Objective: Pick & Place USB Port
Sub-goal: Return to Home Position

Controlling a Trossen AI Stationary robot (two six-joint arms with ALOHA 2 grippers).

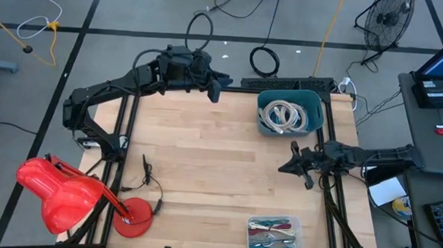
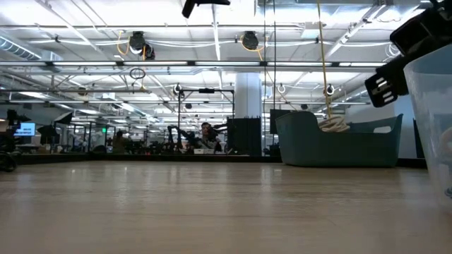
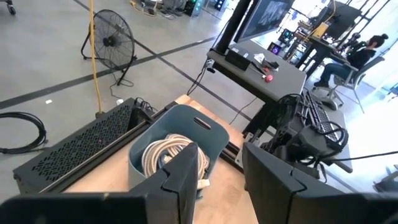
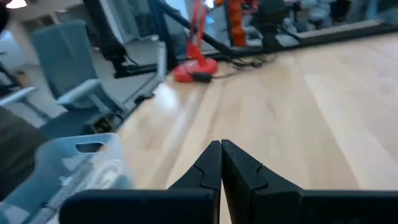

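A grey-blue bin [image 1: 290, 112] at the table's far right holds coiled white cables [image 1: 284, 116]. A clear tray [image 1: 274, 235] with several red and teal pieces sits at the near edge. I cannot make out a USB port on its own. My left gripper [image 3: 221, 180] hangs open above the table's far edge, left of the bin [image 3: 177, 146], with nothing between its fingers. My right gripper [image 4: 221, 149] is shut on nothing, low over the table's right side [image 1: 289, 167], between the bin and the tray.
A red lamp-like object [image 1: 58, 191] and its round red base [image 1: 133, 214] sit at the near left corner, with a thin black cable [image 1: 148, 182] beside them. The wooden tabletop [image 1: 204, 161] lies bare between the arms. Desks and a fan stand beyond the table.
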